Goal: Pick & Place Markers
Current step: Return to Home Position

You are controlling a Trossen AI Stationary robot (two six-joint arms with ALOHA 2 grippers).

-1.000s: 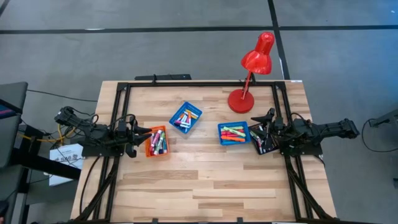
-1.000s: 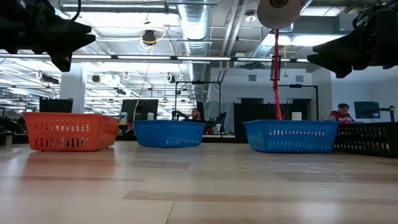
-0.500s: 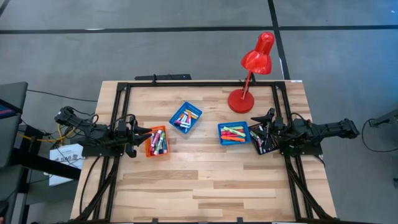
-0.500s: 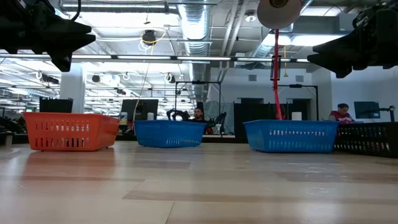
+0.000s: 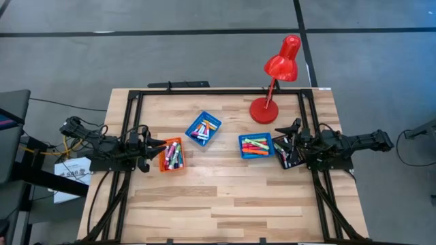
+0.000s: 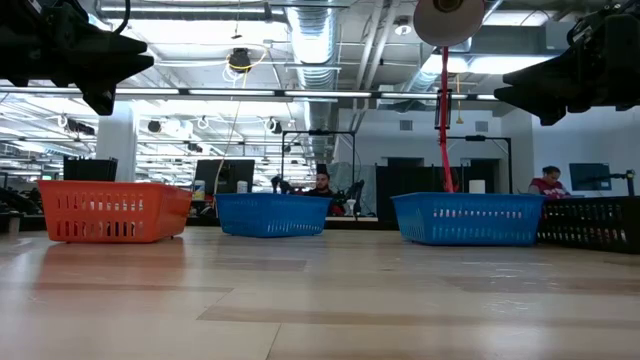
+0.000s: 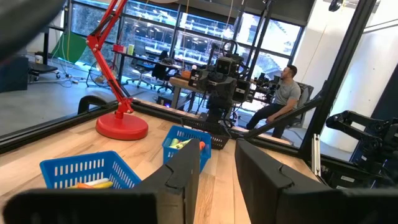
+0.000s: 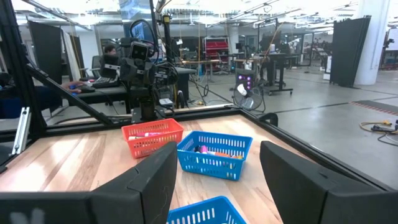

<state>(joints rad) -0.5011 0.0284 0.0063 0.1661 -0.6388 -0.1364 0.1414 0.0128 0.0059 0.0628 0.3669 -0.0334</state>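
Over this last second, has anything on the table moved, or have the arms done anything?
Nothing on the table visibly changed. The left gripper and the right gripper stay open and empty at the table's two sides, and the markers lie in their trays as before. Only a person far behind the table shifted a little.
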